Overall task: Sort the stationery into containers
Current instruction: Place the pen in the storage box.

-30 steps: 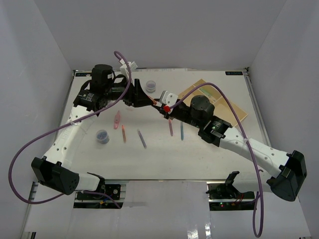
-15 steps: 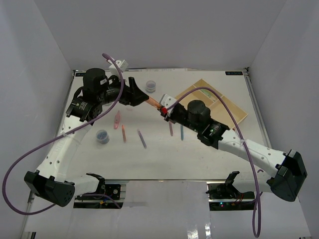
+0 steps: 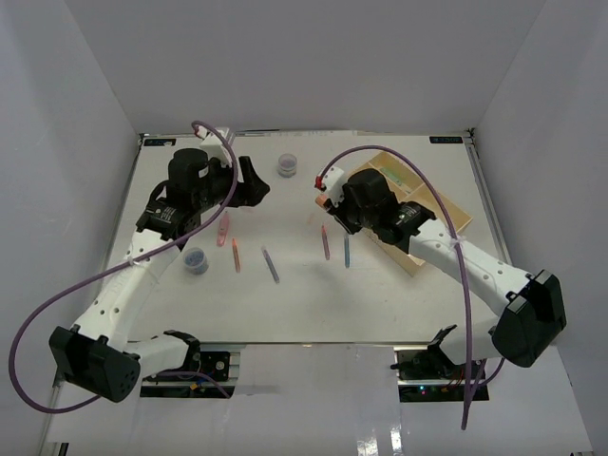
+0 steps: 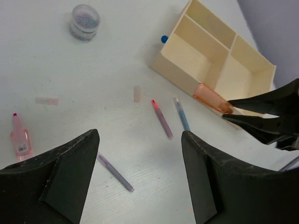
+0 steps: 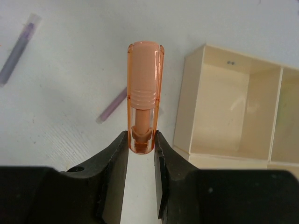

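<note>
Orange marker [image 5: 145, 93], perhaps, in right tool [image 5: 141, 141]

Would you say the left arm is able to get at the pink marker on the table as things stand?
Probably yes: the left end effector is open and empty, and the pink marker lies uncovered nearby.

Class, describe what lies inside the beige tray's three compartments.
The tray shows a green item in the back compartment and otherwise bare floors where visible; the right gripper, holding an orange piece, covers part of one compartment.

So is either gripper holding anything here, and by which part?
The right gripper pinches the orange marker by one end, the rest sticking out beyond the fingers. The left gripper is open and empty.
</note>
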{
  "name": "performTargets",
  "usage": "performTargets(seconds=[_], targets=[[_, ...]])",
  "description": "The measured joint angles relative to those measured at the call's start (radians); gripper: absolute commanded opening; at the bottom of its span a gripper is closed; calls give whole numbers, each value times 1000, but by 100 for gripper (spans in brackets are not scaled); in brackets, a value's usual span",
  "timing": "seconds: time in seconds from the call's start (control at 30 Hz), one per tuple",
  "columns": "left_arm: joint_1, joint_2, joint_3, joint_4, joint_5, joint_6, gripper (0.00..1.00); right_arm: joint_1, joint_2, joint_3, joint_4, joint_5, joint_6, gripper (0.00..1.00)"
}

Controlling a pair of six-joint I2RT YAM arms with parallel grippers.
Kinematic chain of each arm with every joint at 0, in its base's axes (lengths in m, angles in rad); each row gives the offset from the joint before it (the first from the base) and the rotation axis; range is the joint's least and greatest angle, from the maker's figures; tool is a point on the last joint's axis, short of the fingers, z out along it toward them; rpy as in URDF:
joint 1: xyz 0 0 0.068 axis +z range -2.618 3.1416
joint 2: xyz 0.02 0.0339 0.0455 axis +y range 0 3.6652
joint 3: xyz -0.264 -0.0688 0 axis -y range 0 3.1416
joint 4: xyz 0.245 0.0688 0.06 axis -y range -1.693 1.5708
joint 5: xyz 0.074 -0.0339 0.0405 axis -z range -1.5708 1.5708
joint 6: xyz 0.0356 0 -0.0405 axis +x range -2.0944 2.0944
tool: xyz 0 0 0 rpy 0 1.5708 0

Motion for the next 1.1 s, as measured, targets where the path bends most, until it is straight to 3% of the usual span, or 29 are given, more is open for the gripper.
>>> performTargets(seconds=[0.23,0.6,0.87,1.1], targets=[[1,85,-73,63,-89,8,82,-213,76,89,-132,5,61,8],[2,95,-237,161,-146,27,82,-514,322,316,-150,-19,-66,8],[2,94,-252,184,-181,40,82,-573,529,462,-76,-41,-173,8],[2,94,-253,188,-184,46,82,-576,635,468,-29,-73,-217,8]])
